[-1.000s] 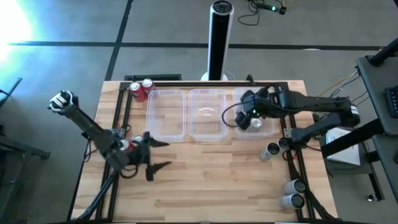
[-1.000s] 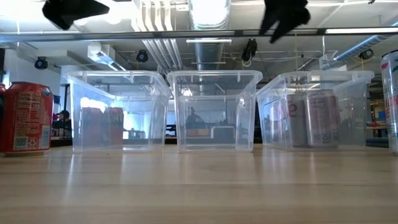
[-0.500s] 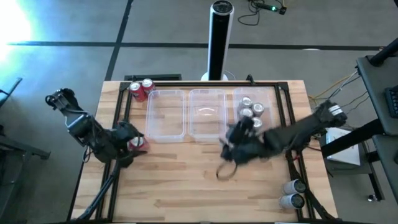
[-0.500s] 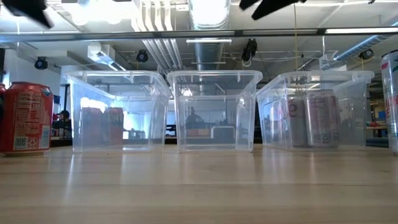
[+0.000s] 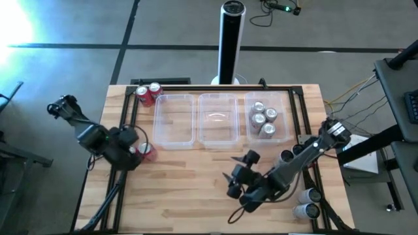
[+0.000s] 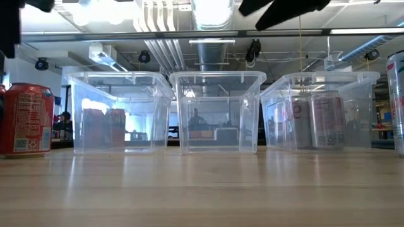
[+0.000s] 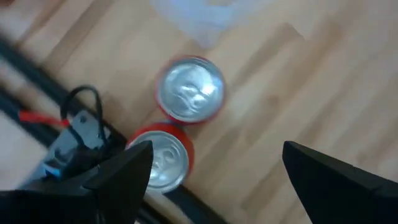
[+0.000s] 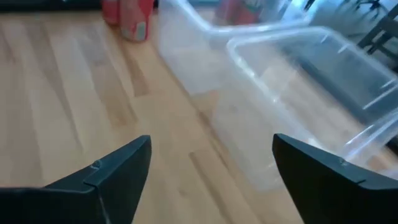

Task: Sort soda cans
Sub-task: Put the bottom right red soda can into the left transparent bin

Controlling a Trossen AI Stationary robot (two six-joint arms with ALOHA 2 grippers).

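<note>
Two red soda cans (image 7: 189, 90) (image 7: 161, 158) with silver tops stand side by side at the table's left edge (image 5: 147, 151). My left gripper (image 7: 217, 180) hovers open above them (image 5: 134, 149), touching neither. My right gripper (image 5: 236, 173) hangs open over bare wood near the front middle, and holds nothing (image 8: 211, 168). Four silver cans (image 5: 263, 119) stand upright in the right tub (image 5: 285, 134). Two more red cans (image 5: 147, 93) stand at the far left corner.
Three clear tubs stand in a row at the back: the left one (image 5: 175, 138), the middle one (image 5: 217, 140), and the right one holding cans. Loose silver cans stand or lie along the right edge (image 5: 286, 156) (image 5: 307, 194) (image 5: 302, 210). Black frame rails (image 5: 124, 117) border the table.
My right gripper has drawn away from the right tub toward the table's near edge, and the four silver cans in that tub now show. My left gripper has swung from the open table toward the left edge and now stands over the two red cans there.
</note>
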